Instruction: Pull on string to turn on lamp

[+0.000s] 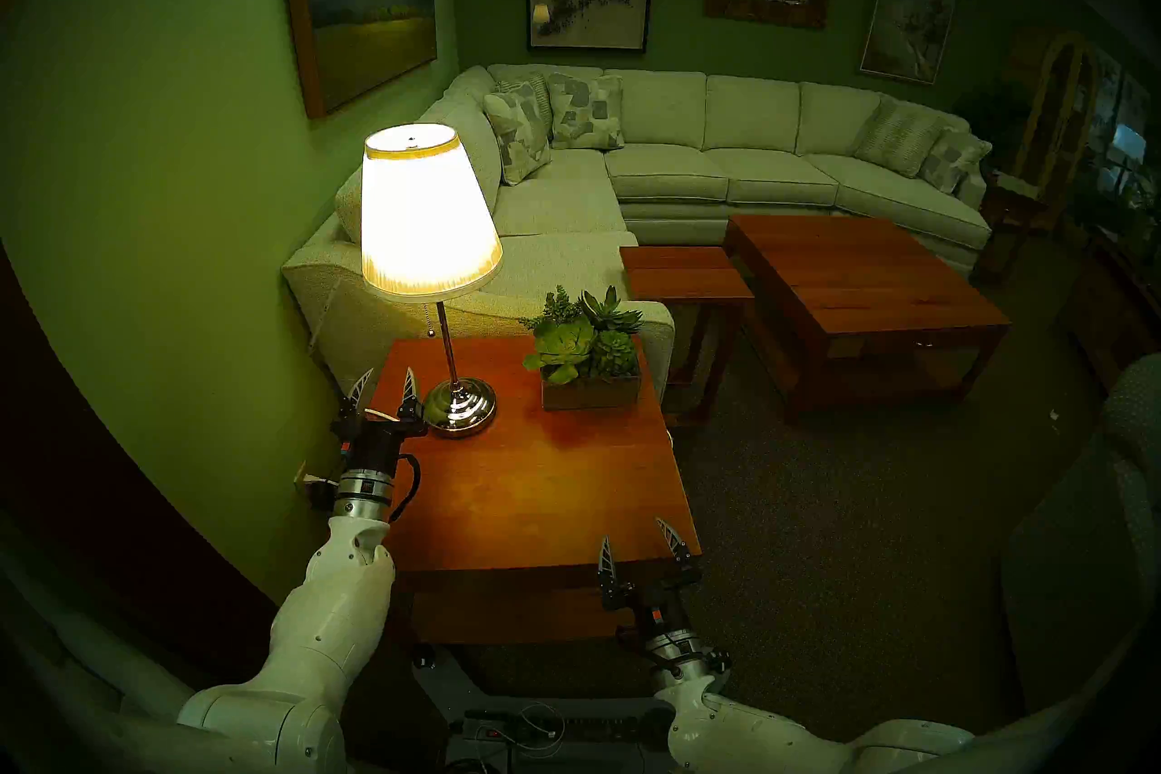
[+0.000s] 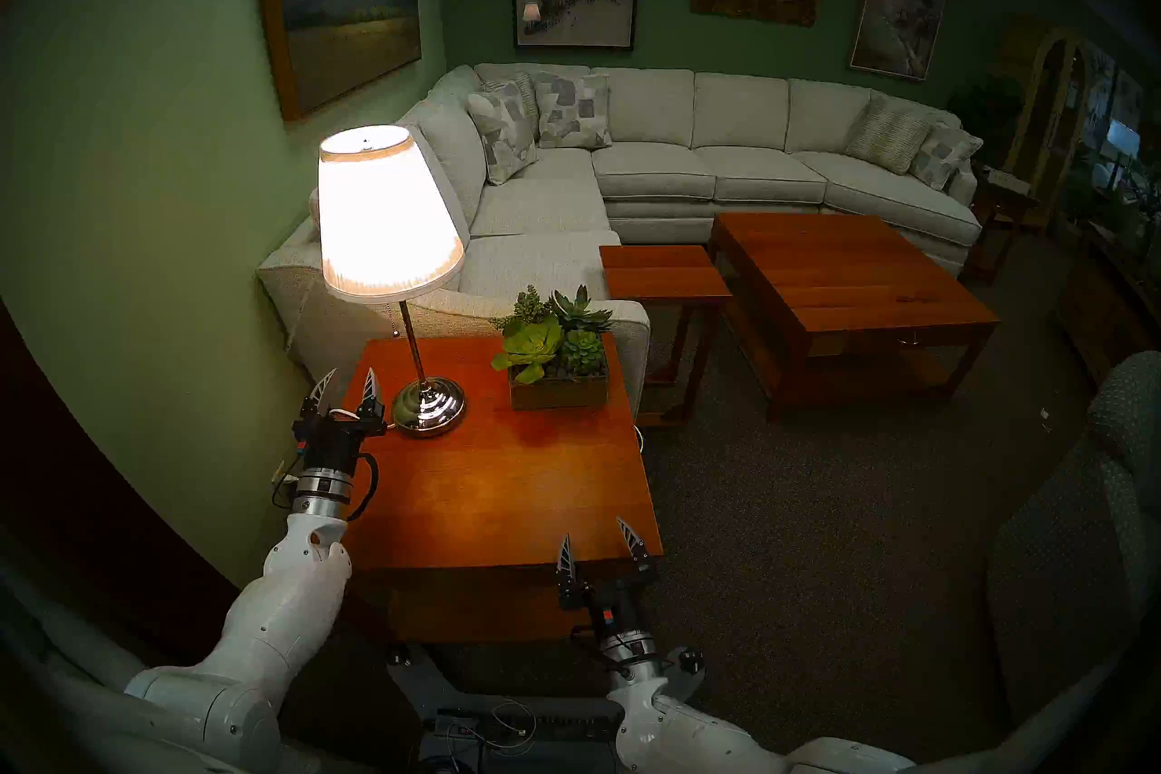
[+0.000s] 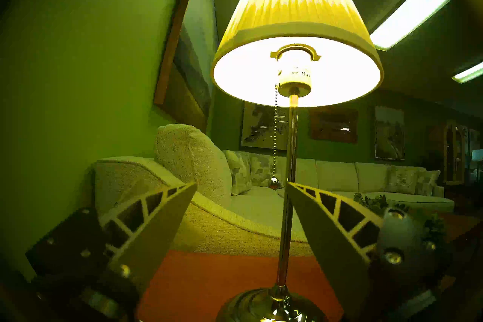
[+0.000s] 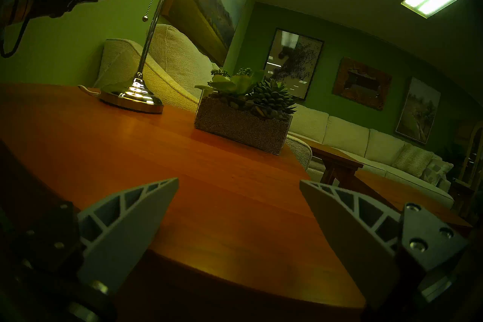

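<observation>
The lamp (image 1: 427, 213) stands lit at the back left of the wooden side table (image 1: 534, 502), with a white pleated shade, slim chrome pole and round chrome base (image 1: 460, 404). The thin beaded string (image 1: 427, 320) hangs free just left of the pole and ends in a small knob (image 3: 274, 183). It also shows in the right wrist view (image 4: 150, 6). My left gripper (image 1: 386, 386) is open and empty, left of the base and below the knob, apart from the string. My right gripper (image 1: 634, 543) is open and empty at the table's front right edge.
A glass planter with succulents (image 1: 587, 361) stands right of the lamp. The white power cord (image 1: 377, 413) runs off the table's left edge behind my left gripper. A light sectional sofa (image 1: 628, 176) lies behind the table, the green wall to the left, two more wooden tables (image 1: 848, 289) to the right.
</observation>
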{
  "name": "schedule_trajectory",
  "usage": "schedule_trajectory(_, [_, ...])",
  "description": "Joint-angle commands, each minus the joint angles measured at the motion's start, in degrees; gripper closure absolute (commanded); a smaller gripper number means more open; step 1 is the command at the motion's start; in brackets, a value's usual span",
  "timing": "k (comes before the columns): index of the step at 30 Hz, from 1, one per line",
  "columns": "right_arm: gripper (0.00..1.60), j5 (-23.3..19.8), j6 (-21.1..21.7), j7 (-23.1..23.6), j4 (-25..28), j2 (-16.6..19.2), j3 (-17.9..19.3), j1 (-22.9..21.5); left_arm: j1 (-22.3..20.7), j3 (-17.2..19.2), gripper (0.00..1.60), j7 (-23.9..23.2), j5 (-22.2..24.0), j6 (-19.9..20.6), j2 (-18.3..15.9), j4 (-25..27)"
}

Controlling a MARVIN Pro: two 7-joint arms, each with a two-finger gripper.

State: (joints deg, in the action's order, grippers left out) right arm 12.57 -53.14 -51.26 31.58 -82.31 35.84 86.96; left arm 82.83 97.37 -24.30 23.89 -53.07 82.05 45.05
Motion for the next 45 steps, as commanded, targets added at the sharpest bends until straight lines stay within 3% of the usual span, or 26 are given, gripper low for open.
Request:
schedule_trajectory(1, [0.0, 0.01, 0.03, -0.07, 0.0, 0.0, 0.03, 0.01, 4.19, 0.39, 0.09, 0.97, -0.24, 1.51, 0.23, 6.32])
schedule_trajectory(3, [0.0, 0.01, 0.04, -0.08, 0.0, 0.0, 0.03, 0.01, 5.25, 0.5, 0.0, 1.39, -0.39, 2.43, 0.19, 7.81])
schedule_trajectory(16, [0.0, 0.04, 0.05, -0.12, 0.0, -0.01, 0.03, 0.02, 11.42, 0.2, 0.0, 7.47, -5.16, 12.12, 1.13, 16.92])
schedule_trajectory(45, [0.0, 0.03, 0.05, -0.11, 0.0, -0.01, 0.02, 0.02, 8.9, 1.51, 0.0, 7.25, -5.36, 12.17, -0.63, 14.15])
